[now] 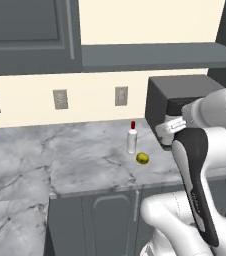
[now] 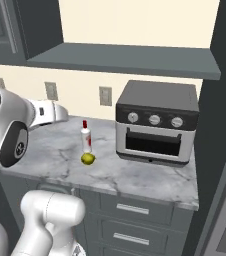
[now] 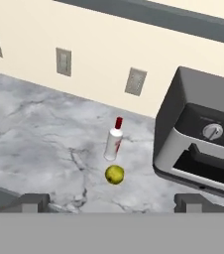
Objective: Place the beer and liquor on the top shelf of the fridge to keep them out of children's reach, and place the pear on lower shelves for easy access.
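**Bottle and pear on the counter, gripper empty above them**

You have the liquor standing upright on the marble counter, its red cap up, about midway between the wall and the front edge. The pear lies on the counter just beside the bottle's base, on the side nearer you; from the right base view the two look almost touching, though you cannot be sure of contact at this size. The toaster oven sits on the same counter to the right of both, near but clearly apart from them.

Your gripper hangs high above the counter's front part, looking down and forward at the bottle and pear. Its fingertips stand spread wide, far apart at the bottom of the hand view, with nothing between them and nothing touched.

Three wall outlets run along the cream backsplash behind the bottle. Grey cabinet doors close the space under the counter.
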Available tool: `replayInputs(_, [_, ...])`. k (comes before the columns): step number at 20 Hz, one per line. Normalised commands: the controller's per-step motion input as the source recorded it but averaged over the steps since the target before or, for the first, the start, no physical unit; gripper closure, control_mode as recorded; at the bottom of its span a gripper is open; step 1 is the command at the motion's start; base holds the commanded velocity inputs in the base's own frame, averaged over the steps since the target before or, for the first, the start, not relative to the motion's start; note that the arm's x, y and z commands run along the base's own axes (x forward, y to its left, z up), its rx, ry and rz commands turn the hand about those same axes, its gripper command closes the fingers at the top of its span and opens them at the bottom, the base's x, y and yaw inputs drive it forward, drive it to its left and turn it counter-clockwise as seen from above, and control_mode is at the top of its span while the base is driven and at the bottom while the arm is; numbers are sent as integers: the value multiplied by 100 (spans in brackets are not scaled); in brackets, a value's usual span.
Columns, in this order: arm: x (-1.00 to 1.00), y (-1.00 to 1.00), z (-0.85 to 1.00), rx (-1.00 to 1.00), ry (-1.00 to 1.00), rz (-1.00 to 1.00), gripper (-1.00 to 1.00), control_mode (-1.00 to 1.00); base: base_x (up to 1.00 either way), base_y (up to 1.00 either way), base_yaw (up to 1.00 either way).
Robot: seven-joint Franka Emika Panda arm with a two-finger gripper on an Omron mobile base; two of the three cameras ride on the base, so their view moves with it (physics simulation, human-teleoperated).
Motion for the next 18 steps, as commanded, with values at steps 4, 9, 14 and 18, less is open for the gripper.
replayInputs(4, [49, 21, -52, 0, -7, -16, -100, -100, 0, 0, 0])
replayInputs(9, [39, 20, -64, 0, -2, -24, -100, -100, 0, 0, 0])
replayInputs(14, [42, 27, -40, 0, 0, -27, -100, -100, 0, 0, 0])
replayInputs(18, [51, 11, -15, 2, 3, -12, -100, -100, 0, 0, 0])
